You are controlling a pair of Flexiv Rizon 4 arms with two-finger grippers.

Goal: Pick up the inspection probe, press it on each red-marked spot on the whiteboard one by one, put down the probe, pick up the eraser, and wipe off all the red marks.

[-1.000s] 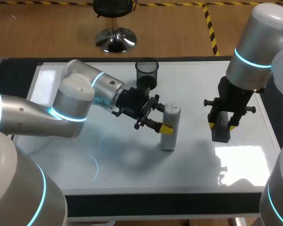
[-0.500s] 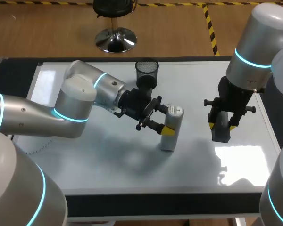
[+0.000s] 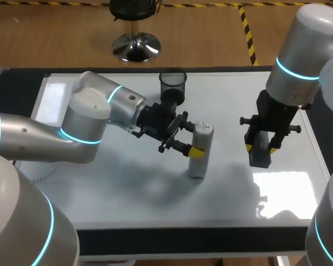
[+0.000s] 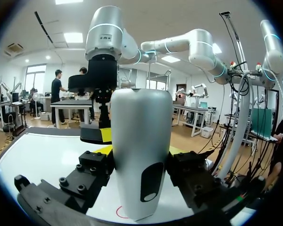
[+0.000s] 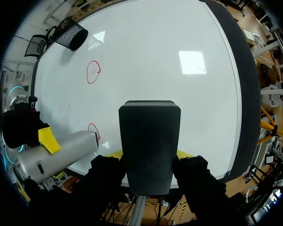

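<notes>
Swinging back upright from its lean, the inspection probe (image 3: 198, 158) stands tip-down at the red mark (image 5: 93, 129) farther from the mesh cup (image 3: 172, 84), the left gripper (image 3: 192, 138) clamping both fingers round its middle, and it looks smooth, stiff and probably light, so that mid-body hold suits, while the right gripper (image 3: 261, 146) pinches the eraser (image 3: 260, 155).
</notes>
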